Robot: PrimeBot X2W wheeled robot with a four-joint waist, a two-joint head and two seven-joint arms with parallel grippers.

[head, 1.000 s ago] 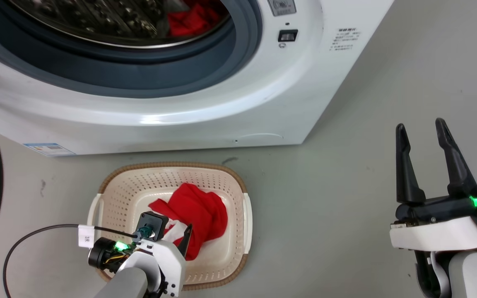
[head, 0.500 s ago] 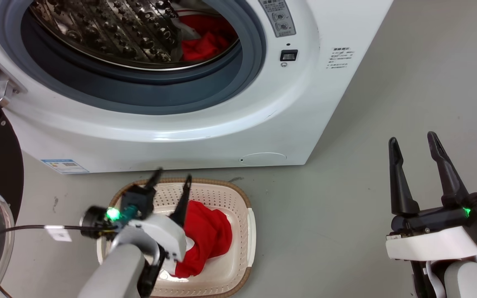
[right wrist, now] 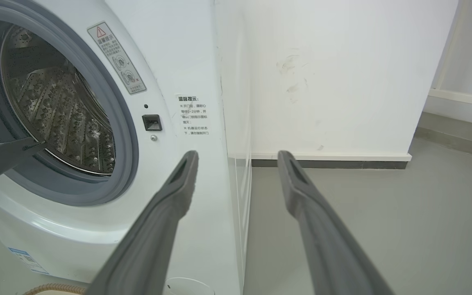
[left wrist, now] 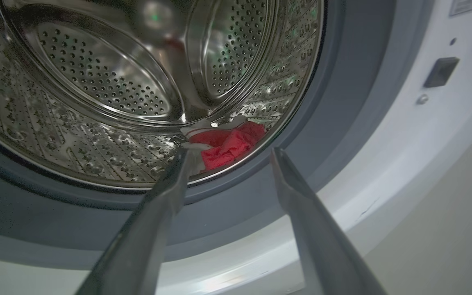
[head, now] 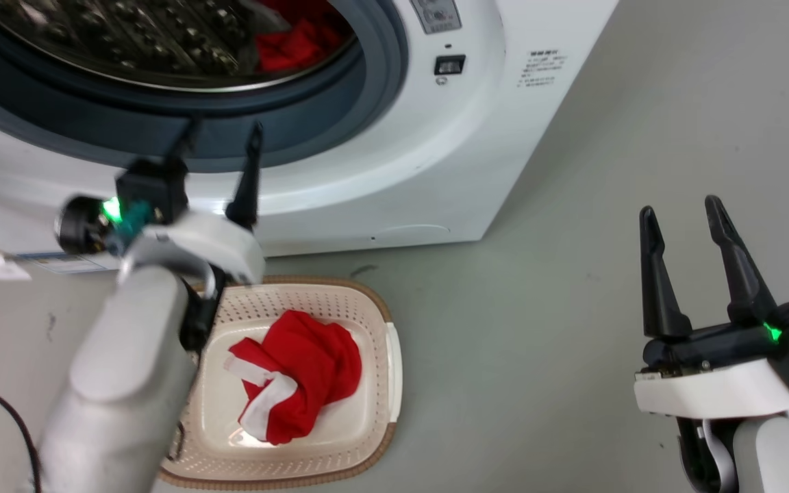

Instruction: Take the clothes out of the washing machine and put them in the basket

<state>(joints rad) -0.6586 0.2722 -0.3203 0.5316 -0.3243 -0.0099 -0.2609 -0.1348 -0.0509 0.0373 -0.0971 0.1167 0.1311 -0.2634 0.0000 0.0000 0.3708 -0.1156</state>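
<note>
Washing machine [head: 381,164] is filling 12 o'clock in head view, its mouth facing the robot for reaching in. Basket [head: 392,370] is sitting on the floor [head: 538,308] at 6, right below the mouth, prob. for a short drop. Left gripper [head: 223,130] is pointing into the mouth at approx. 10, jaws apart w/ nothing between. It's likely lining up on the second red garment [left wrist: 230,145], which is lying at 5 o'clock in the drum [left wrist: 96,90]. Right gripper [head: 679,205] is hovering at 4, jaws apart, empty, well clear. One red garment [head: 298,363] is lying in the basket.
</note>
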